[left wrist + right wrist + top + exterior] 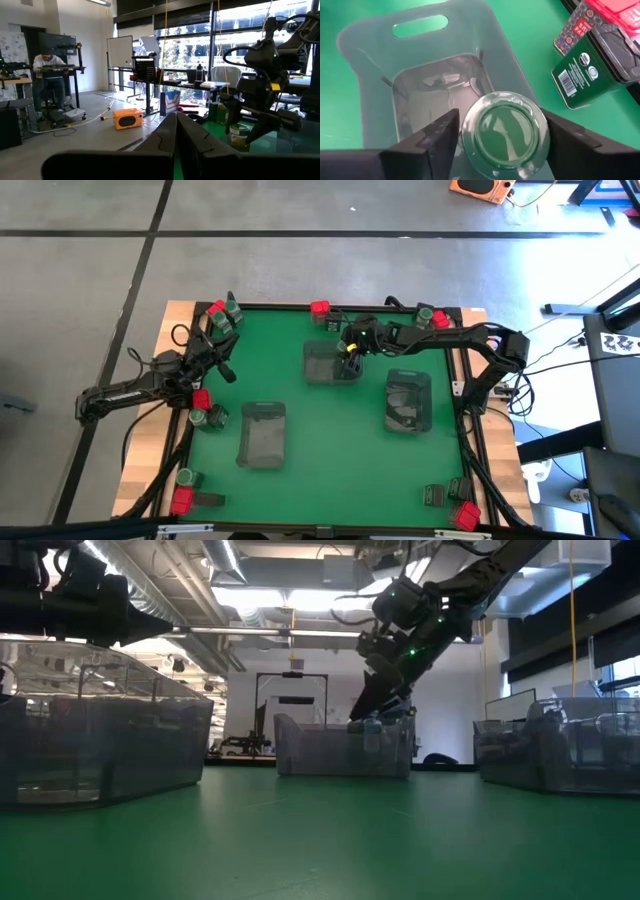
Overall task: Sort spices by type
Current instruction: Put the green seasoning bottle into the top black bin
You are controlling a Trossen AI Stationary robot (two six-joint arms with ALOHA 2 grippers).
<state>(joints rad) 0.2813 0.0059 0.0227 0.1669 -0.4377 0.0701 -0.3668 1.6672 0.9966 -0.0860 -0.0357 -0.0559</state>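
My right gripper (352,348) reaches from the table's right over the far-middle grey tray (322,370) and is shut on a round jar (505,132) with a green end. In the low view the jar (373,733) shows through the tray's translucent wall (310,750). My left gripper (228,370) waits shut near the left edge, holding nothing. Its wrist view shows the fingers (176,135) closed together. Other spices stand in clusters at the far-left corner (222,315), the left edge (205,408) and the far-right corner (432,317). My right gripper pinches the round jar's side wall (467,135) between its two fingers, one finger (437,137) on each side. It comes from above, slanting down from the table's right. The jar hangs inside the tray's opening; whether its bottom rests on the tray floor I cannot tell.
Two more grey trays lie at right (408,400) and near-left of centre (263,432). A dark green tin and a red-lidded container (607,10) stand just beyond the far tray. More spices sit at the near corners (185,492) (455,505).
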